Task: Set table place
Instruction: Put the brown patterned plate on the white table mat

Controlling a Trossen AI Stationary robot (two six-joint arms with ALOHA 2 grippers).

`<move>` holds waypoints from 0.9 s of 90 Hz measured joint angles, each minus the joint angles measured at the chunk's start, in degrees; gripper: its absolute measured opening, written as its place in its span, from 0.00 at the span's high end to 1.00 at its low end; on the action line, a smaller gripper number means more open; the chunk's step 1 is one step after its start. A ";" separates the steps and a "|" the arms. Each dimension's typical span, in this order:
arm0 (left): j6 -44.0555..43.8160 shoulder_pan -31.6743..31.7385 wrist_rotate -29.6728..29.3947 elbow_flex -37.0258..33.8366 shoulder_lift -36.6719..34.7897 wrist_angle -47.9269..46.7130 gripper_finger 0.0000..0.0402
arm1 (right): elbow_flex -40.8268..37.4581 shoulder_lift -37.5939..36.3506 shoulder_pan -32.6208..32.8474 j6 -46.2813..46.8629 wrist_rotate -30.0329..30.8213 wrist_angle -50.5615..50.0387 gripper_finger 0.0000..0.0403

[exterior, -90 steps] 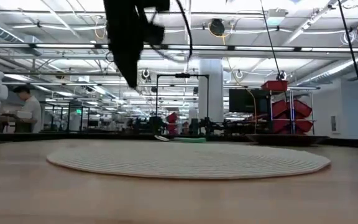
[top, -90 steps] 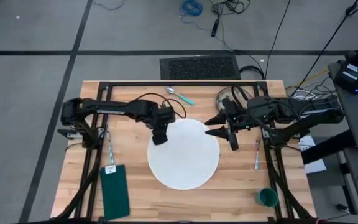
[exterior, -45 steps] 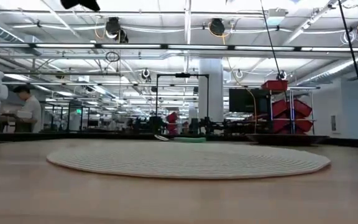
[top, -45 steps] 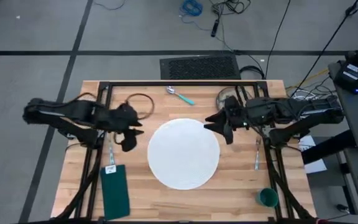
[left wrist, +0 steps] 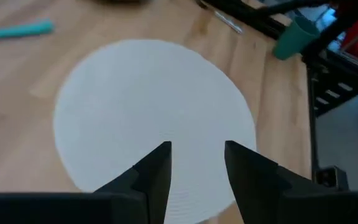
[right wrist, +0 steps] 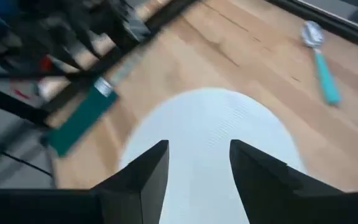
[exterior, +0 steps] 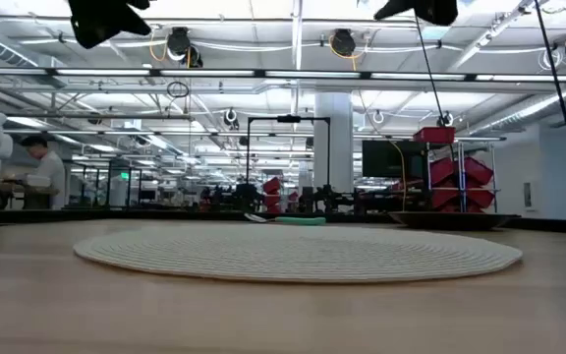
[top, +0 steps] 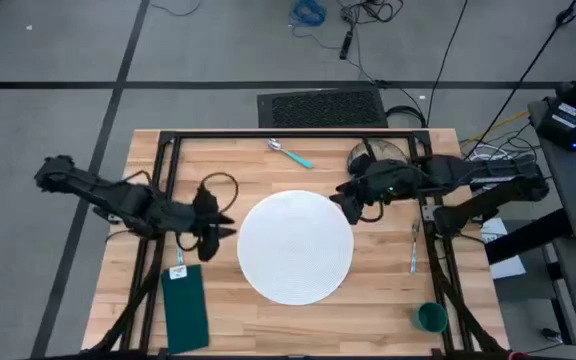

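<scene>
Butcher-block table (top: 268, 320) with the round white mat (top: 295, 247) flat in the middle, nothing on it yet. Compared with a second ago, the left arm has pulled off the mat: the left gripper (top: 211, 229) was over its left edge and now sits back by the left rail, near the green napkin (top: 186, 307), fingers spread and empty. Right gripper (top: 350, 200) has hardly moved, hovering just off the mat's upper right edge, also released and empty. So I'd guess the mat step is done and cutlery comes next: teal spoon (top: 289, 153) at the far edge, fork (top: 414, 248) by the right rail, green cup (top: 430, 318) in the near right corner.
</scene>
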 joint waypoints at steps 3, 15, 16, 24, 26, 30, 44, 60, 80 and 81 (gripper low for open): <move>0.00 -0.03 -1.10 -0.05 0.09 0.10 0.67 | -0.01 0.19 -0.02 -0.67 -0.04 -1.58 0.61; 1.69 1.32 -10.22 0.00 -0.03 3.71 0.67 | -0.02 0.99 -0.03 -3.20 -0.06 -8.52 0.61; 2.11 1.52 -10.81 -0.02 -0.03 3.85 0.67 | -0.01 1.06 -0.03 -3.43 -0.05 -8.97 0.61; 3.89 3.92 -12.35 -0.01 0.02 4.15 0.67 | -0.01 1.81 -0.29 -6.78 0.03 -11.09 0.61; 3.89 4.81 -11.98 -0.02 0.02 3.93 0.67 | -0.01 2.03 -0.34 -7.70 0.04 -11.47 0.61; 3.38 6.95 -9.74 -0.03 0.02 3.69 0.67 | -0.02 2.51 -0.48 -9.60 0.04 -12.00 0.61; 3.28 14.76 1.79 -0.03 0.03 3.20 0.67 | -0.52 3.86 -2.28 -11.36 0.06 -12.05 0.61; 9.58 20.10 9.79 -0.03 -0.10 3.40 0.67 | -4.73 4.17 -5.67 4.18 -0.21 -14.84 0.61; 22.56 25.74 13.33 0.00 -0.16 3.78 0.67 | -15.61 2.59 -5.98 32.08 -0.08 -16.54 0.61; 23.35 26.03 13.58 0.00 -0.16 3.69 0.67 | -16.20 2.48 -5.90 33.75 0.03 -16.49 0.61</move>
